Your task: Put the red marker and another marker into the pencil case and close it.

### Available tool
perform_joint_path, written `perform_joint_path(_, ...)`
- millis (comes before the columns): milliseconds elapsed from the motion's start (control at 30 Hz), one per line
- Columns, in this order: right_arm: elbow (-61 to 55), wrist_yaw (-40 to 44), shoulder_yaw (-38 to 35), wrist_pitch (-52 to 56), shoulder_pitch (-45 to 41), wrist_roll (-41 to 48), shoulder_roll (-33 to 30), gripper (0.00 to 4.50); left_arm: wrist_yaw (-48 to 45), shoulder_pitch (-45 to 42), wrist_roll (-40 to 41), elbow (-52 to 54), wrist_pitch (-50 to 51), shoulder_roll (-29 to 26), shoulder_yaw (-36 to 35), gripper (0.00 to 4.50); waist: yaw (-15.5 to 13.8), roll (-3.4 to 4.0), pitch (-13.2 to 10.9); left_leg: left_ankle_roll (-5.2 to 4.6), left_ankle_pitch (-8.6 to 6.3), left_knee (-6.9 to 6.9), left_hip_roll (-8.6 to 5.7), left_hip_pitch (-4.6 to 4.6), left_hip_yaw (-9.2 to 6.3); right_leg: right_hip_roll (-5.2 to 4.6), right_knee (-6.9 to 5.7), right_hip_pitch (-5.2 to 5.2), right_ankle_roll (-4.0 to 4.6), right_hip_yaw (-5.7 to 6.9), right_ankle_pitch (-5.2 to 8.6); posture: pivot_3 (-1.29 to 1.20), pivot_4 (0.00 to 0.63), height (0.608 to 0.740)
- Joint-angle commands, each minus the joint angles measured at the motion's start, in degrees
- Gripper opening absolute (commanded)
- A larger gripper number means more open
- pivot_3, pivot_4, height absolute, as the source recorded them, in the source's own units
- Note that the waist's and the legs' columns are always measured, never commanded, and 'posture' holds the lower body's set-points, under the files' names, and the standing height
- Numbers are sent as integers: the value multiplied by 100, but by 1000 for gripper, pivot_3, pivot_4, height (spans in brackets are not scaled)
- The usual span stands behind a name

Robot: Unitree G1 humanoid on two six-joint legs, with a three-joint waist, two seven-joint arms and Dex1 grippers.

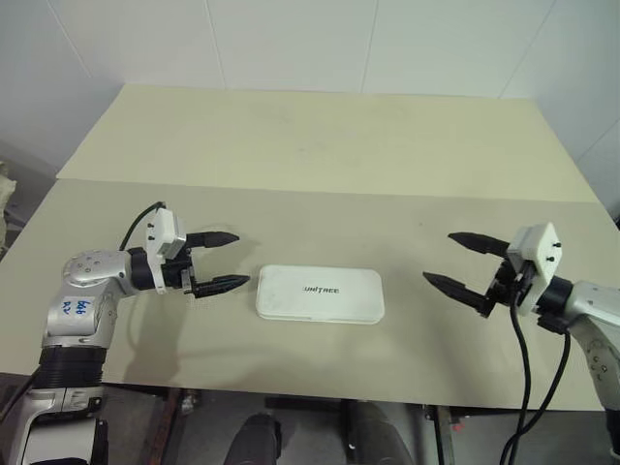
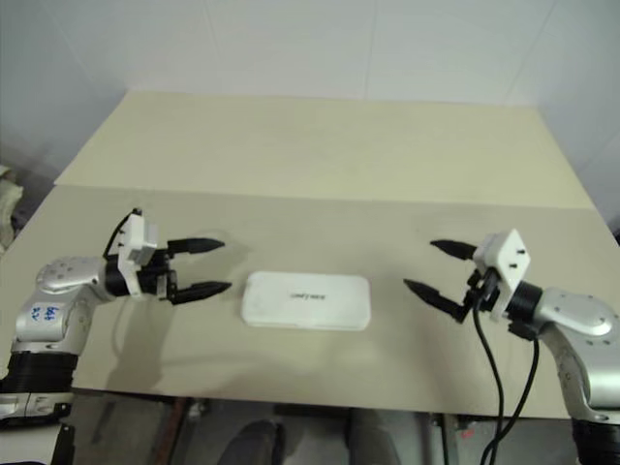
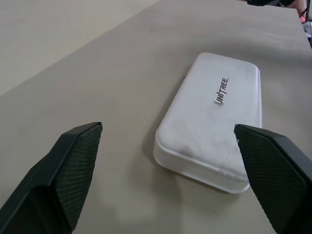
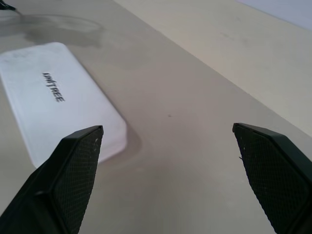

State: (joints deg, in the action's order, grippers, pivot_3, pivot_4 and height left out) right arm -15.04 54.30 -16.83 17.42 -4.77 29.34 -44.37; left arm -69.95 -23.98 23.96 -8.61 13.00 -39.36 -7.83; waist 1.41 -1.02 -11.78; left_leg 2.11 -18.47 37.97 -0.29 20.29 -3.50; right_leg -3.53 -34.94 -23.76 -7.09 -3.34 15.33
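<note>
Two grippers at the near edge of the table, one to each side of the pencil case. Left gripper held level just beside the case's left short end, fingertips aimed at it, jaws spread wide with nothing between them, apart from the case. Right gripper held level as well, pointing back toward the case's right short end but well apart from it, jaws likewise spread wide and empty. Between the two sets of jaws: the pencil case, white, rounded at the corners, lid shut and flat on the table, long side running from one gripper toward the other, dark "UNITREE" print facing up at mid-lid. Seen from the left wrist, the nearest corner of the case lying between the two black fingers, closer to one of them. Seen from the right wrist, the case's end lying just beyond one finger, bare tabletop ahead of the other. Beyond the jaws and case: a seam across the tabletop, then more beige surface up to a white wall.
</note>
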Motion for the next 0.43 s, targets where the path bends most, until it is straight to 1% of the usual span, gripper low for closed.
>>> perform_joint_path(33, -57, 47, -353, -102, 109, 56, -129, 4500, 193, -146, -26, 171, -266, 96, -14, 4467, 3, 0, 0, 0, 0, 0, 0, 0, 0, 0, 0, 0, 0, 0, 0, 0, 150, 740)
perform_joint_path(100, -29, 42, -415, -96, 160, 38, -167, 4500, 268, -194, 87, 248, -138, 184, -22, 4467, 1, 0, 0, 0, 0, 0, -1, 0, 1, -1, -1, 0, 0, -1, 0, 0, 150, 740)
perform_joint_path(200, -5, -2, -384, -124, 163, -19, -153, 4500, 268, -150, 87, 361, -201, 219, 7, 4467, 15, 0, 0, 0, 0, 2, -1, -1, 4, 0, -1, 0, -3, -5, -2, 0, 150, 740)
perform_joint_path(267, -13, -79, -363, -128, 161, -42, -105, 4500, 359, -92, 9, 351, -416, 248, -44, 4467, 17, 0, 0, 0, 0, 2, 0, -2, 5, 1, -2, 0, -3, -5, -2, 0, 150, 740)
perform_joint_path(433, 101, -23, -274, -114, -11, -46, -166, 4500, 500, 13, 162, 600, -320, 278, -77, 4467, 12, 0, 0, 0, 0, 2, 0, -1, 5, 0, -1, 0, -3, -6, -2, 0, 150, 740)
